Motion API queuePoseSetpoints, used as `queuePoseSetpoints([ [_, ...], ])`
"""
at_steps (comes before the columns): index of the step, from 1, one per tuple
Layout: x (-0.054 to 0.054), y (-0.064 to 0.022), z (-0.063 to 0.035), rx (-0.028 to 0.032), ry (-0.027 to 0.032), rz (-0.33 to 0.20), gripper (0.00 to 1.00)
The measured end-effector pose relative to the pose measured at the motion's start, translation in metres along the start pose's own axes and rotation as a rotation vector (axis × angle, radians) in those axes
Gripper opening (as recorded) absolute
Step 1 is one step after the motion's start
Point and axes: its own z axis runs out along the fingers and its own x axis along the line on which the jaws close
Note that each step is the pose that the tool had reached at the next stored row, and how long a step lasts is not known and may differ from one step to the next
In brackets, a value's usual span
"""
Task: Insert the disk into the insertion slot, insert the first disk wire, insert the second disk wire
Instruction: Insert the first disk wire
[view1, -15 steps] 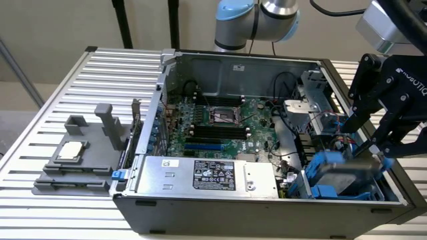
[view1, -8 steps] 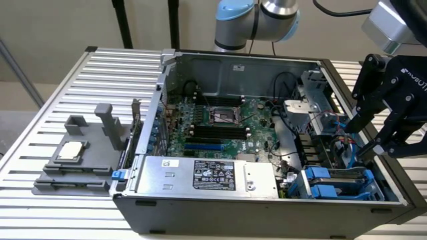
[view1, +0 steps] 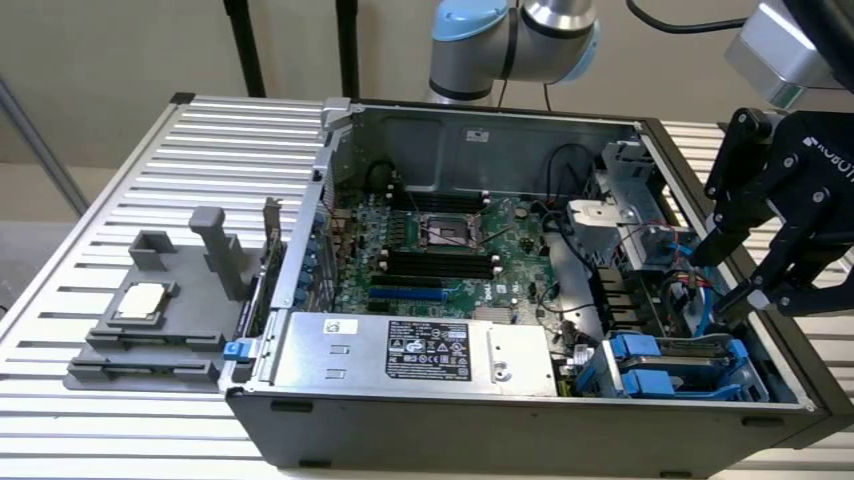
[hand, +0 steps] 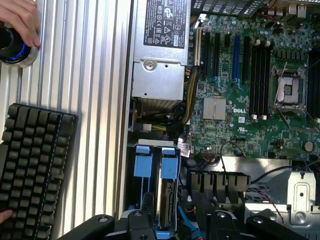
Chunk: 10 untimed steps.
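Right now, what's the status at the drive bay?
End effector open, hovering over the drive bay. Hard drive sits in the bay, blue carrier on. Loose cables beside the bay, none across it.

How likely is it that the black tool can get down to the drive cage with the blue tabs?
Probably yes. The tool hangs just above the drive cage, the computer case lies open with no lid, and nothing sits between them. The blue cables beside the cage might crowd it.

Keyboard (hand: 35, 170), PSU (view1: 414, 350), mobo (hand: 235, 120), grey jig (view1: 160, 320)
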Motion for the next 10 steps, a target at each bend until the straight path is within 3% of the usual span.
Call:
queuePoseSetpoints([
  [7,0.0,0.0,0.0,0.0,0.0,0.0,0.46],
  [10,0.0003,-0.0089,0.0001,-0.0003,0.0,0.0,0.46],
])
